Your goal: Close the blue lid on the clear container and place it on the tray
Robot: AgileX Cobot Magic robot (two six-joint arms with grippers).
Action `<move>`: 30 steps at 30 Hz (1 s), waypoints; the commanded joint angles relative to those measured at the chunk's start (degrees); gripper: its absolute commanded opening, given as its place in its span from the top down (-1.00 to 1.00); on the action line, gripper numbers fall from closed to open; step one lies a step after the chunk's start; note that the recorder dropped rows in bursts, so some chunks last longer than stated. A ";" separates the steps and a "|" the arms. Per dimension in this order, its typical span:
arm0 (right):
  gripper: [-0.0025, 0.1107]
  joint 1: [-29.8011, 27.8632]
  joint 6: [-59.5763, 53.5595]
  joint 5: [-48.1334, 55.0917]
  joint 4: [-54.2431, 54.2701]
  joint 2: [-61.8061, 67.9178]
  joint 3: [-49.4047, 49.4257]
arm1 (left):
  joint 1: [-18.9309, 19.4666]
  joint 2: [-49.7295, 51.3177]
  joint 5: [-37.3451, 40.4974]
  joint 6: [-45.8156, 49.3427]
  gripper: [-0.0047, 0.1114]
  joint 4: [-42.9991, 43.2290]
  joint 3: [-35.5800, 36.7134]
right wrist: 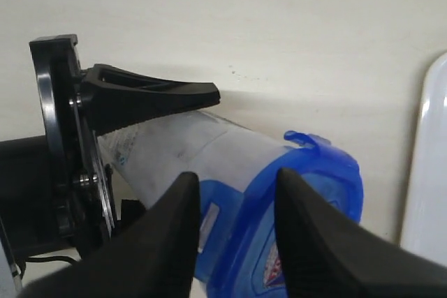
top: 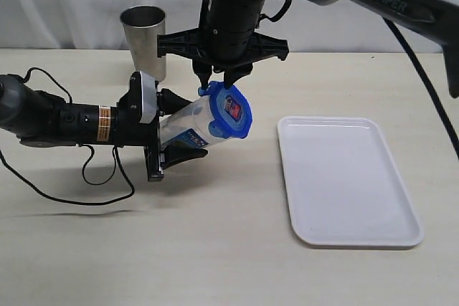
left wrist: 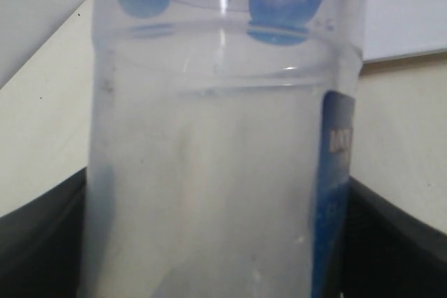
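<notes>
The right gripper [top: 217, 80] hung straight down over the far, upper edge of the blue lid [top: 231, 114], its two fingers parted by a narrow gap and clamped on that edge. They were gripping one snap flap [top: 203, 89] that stood up unlatched. From that stance it looked to be pressing the flap down against the rim.

The lid sat on the mouth of the clear container [top: 183, 121], which lay tilted off the table [top: 215, 249] with its lidded end pointing right and slightly upward. That angle presented the lid's edge to the arm above.

The left gripper [top: 188, 128] reached in from the left and was clenched on the container's body, one finger on each side. It appeared to serve as a brace, so a push from above would not shove the container away.

The white tray [top: 344, 180] waited bare to the right, well apart from the container, which had not yet been set on it. A grey steel cup [top: 145, 34] stood upright at the far left, behind the arms.
</notes>
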 commanded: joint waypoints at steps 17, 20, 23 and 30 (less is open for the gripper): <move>0.48 3.32 -2.70 0.72 2.98 3.55 1.43 | -0.66 -0.64 -4.16 -0.49 0.92 -0.24 -0.27; 0.48 3.32 -2.70 0.72 2.98 3.67 1.43 | -0.66 -0.64 -4.16 -0.49 0.92 -0.24 -0.27; 0.48 3.32 -2.70 0.72 2.98 4.05 1.43 | -0.66 -0.64 -5.05 -0.46 0.92 -0.20 -0.27; 0.48 4.51 -2.83 0.72 1.99 6.33 1.43 | -0.66 -0.64 -5.15 -0.46 0.92 -0.20 -0.27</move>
